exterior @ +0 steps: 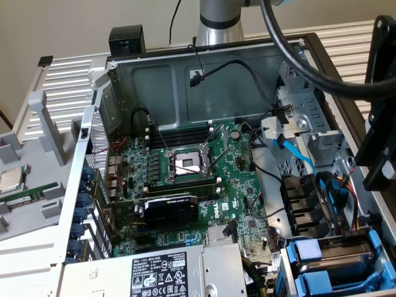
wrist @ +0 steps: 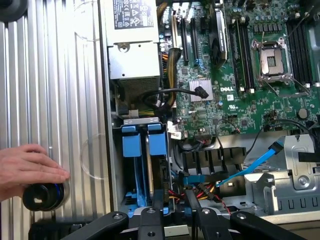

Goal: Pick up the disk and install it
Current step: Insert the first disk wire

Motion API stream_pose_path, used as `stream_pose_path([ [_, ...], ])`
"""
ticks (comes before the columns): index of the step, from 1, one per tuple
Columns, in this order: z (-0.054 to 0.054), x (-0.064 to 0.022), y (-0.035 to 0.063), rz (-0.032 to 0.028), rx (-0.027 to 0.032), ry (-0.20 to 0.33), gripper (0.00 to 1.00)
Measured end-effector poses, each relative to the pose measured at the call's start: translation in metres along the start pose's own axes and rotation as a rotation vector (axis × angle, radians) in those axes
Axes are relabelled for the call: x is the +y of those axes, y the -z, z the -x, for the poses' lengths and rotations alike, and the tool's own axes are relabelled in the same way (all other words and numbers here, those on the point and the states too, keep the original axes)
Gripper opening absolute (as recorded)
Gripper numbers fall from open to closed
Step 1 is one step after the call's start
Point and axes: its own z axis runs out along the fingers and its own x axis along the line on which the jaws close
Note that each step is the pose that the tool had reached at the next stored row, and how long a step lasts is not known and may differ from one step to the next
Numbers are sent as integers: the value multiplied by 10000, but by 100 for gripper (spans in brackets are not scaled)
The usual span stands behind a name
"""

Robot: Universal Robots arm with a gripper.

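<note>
An open computer case (exterior: pixel 111 93) is lying on a ribbed table (exterior: pixel 62 86). A green motherboard (exterior: pixel 185 179) is sitting inside, with an empty CPU socket (exterior: pixel 185 164) at its middle. At the exterior view's near right, blue carriers (exterior: pixel 334 272) are standing in the drive bay. A thick black cable (exterior: pixel 291 55) is arcing overhead.

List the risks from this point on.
1. A person's hand rests on the ribbed panel beside the case, near the gripper; a sideways move might strike it.
2. The blue data cable and the red and black wires lie loose next to the blue drive carriers; the gripper could snag them.
3. The thick black hose hangs over the open case and may catch on its edge.
</note>
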Motion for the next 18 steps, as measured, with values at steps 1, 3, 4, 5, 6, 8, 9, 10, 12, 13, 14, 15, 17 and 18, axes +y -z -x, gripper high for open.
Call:
stream_pose_path([
  [1,0,0,0,0,1,0,31],
  [3,0,0,0,0,0,0,31],
  [4,0,0,0,0,0,0,31],
  [5,0,0,0,0,0,0,31],
  [6,0,0,0,0,0,0,31],
  [8,2,0,1,0,3,0,31],
  [9,17,2,-1,0,8,-1,31],
  [10,38,3,-1,-2,27,-2,31],
  [12,87,8,-8,-8,82,-8,31],
  [13,113,11,-10,-13,139,-13,31],
  [14,136,12,-16,-18,221,-21,31],
  [15,158,14,-23,-26,308,-29,31],
  [17,203,18,-34,-41,506,-48,31],
  [18,225,19,-40,-47,590,-55,31],
])
